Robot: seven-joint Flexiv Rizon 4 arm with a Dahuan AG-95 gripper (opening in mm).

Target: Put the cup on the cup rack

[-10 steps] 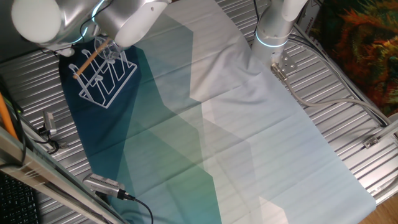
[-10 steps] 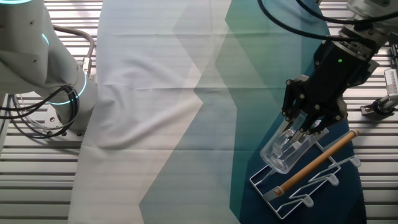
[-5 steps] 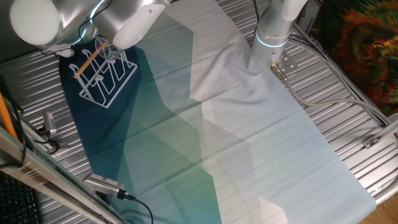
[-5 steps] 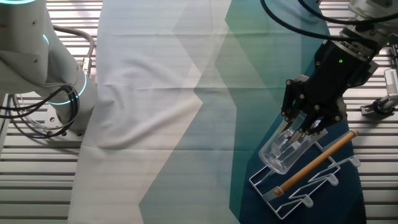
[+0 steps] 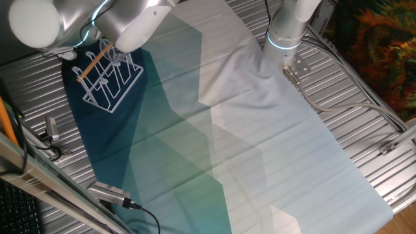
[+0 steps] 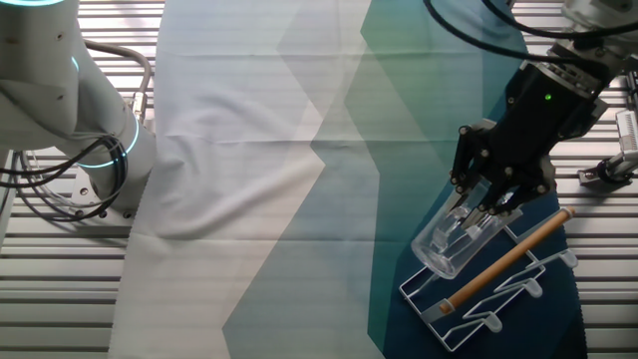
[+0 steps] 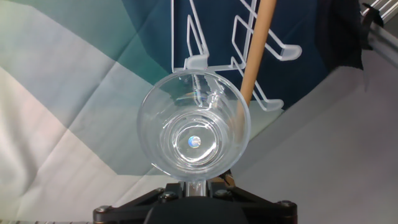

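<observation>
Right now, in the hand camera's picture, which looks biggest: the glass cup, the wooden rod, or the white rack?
1. The cup, but it sits nearest the camera, which inflates it.
2. The cup rack, though the picture's edge cuts it off.
3. The wooden rod, thin and partly hidden.

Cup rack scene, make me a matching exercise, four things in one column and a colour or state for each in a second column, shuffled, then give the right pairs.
Things:
1. glass cup
2. cup rack
3. wooden rod
4. pincer

Colour or state:
A. white wire frame standing on the dark blue part of the cloth
B. black, shut on the cup
C. clear, held tilted above the cloth at the rack's end
D. light tan, lying along the top of the rack

Pairs: 1-C, 2-A, 3-D, 4-B
</observation>
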